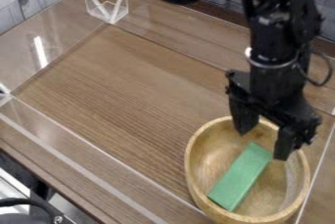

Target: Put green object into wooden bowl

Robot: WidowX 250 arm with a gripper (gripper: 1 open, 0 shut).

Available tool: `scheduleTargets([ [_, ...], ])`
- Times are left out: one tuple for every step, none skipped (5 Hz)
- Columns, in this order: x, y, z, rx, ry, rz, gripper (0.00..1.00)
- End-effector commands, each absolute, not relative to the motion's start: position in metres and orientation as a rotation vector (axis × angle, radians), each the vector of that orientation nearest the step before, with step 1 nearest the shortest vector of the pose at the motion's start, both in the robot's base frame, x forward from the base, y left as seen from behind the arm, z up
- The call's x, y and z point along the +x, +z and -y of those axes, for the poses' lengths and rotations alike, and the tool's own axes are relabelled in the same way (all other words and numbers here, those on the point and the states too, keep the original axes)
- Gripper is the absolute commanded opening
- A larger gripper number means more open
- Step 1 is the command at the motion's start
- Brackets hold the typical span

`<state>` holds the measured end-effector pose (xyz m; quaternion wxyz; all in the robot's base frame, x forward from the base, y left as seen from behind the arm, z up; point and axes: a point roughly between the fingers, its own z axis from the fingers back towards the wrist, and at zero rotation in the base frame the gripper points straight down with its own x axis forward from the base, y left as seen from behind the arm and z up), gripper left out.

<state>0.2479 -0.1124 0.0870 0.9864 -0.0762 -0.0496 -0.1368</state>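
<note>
On wooden table [118,81], green object [242,177] in wooden bowl [203,159], below open, empty hand [271,140].

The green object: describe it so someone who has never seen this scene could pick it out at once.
On the wooden table, look to the near right corner for the round wooden bowl. The green object lies inside it, slanted, just below the open black gripper. It is the only bright-green thing there: flat, rectangular, plain.
</note>
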Motion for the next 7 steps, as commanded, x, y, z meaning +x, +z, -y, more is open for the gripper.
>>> scheduleTargets([
  [0.265,0.114,0.115,-0.151,-0.162,0.176,1.0],
  [0.285,0.111,0.096,-0.14,-0.154,0.183,1.0],
  [0.306,0.107,0.064,-0.128,-0.136,0.196,1.0],
  [0.309,0.102,0.056,-0.14,-0.142,0.194,0.0],
  [0.306,0.1,0.055,-0.142,-0.161,0.18,1.0],
  [0.3,0.1,0.062,-0.143,-0.167,0.165,1.0],
  [0.293,0.103,0.07,-0.148,-0.165,0.156,1.0],
])
